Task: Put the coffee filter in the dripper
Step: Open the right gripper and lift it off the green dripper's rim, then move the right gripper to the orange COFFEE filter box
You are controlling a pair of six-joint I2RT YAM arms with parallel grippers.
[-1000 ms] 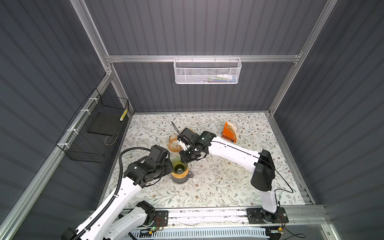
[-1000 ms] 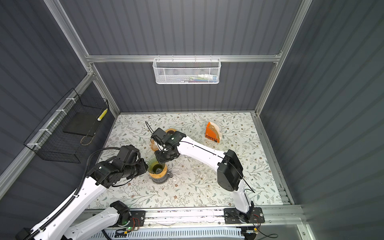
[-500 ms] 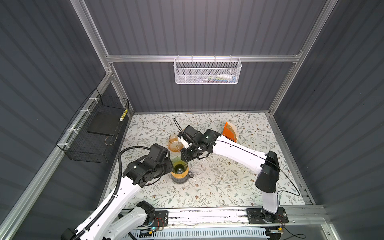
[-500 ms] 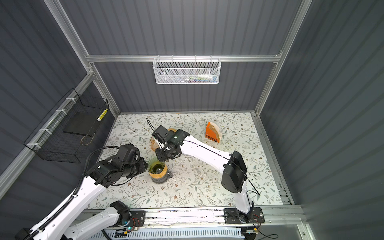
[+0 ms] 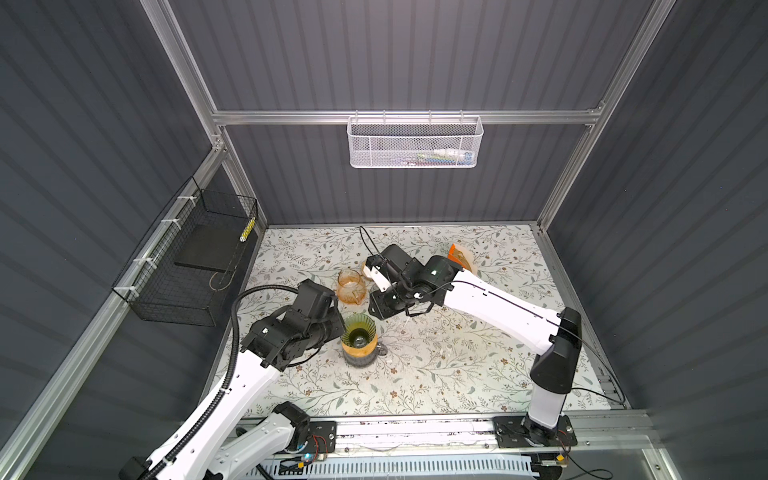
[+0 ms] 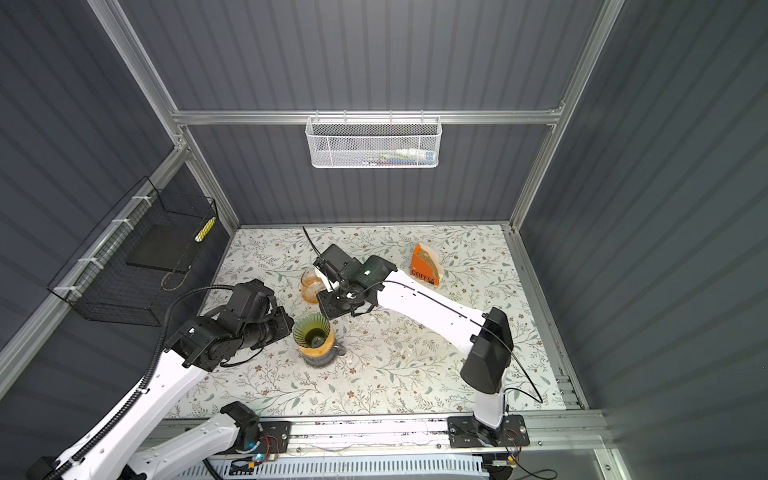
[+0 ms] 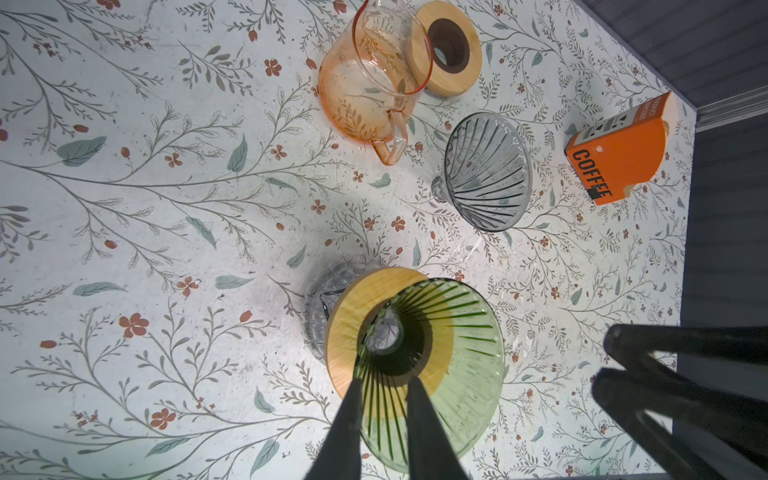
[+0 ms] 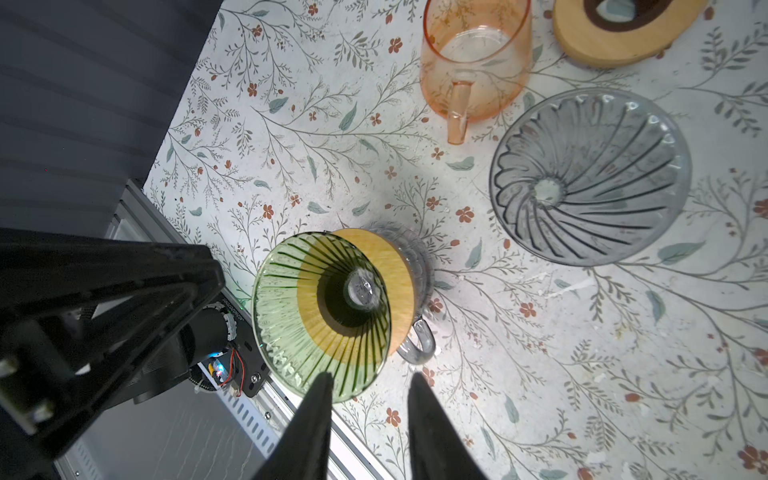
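The flowered table [image 5: 457, 374] is filling the floor of the cell. A black wire basket [image 5: 166, 303] is hanging on the left wall and a white mesh basket [image 5: 399, 145] on the far wall. The left arm is reaching in from the near left. The left claw [image 7: 385, 380] is hovering by the rim of the green dripper [image 5: 358, 330], slightly open and holding nothing. That dripper is sitting upright in a wooden collar [image 7: 345, 332] on a clear mug [image 8: 419, 266], near the middle of the table. The right claw [image 8: 370, 376] is hovering just to its far side, spread and gripping nothing. Farther back an orange jug [image 5: 350, 286] is standing beside a spare wooden ring [image 7: 451, 48]. A grey dripper [image 7: 486, 172] is lying on the table (the right arm is hiding it in both top views). The coffee filters [image 6: 433, 255] are sitting in the orange box [image 6: 422, 266] at the far right, well apart from the green dripper.
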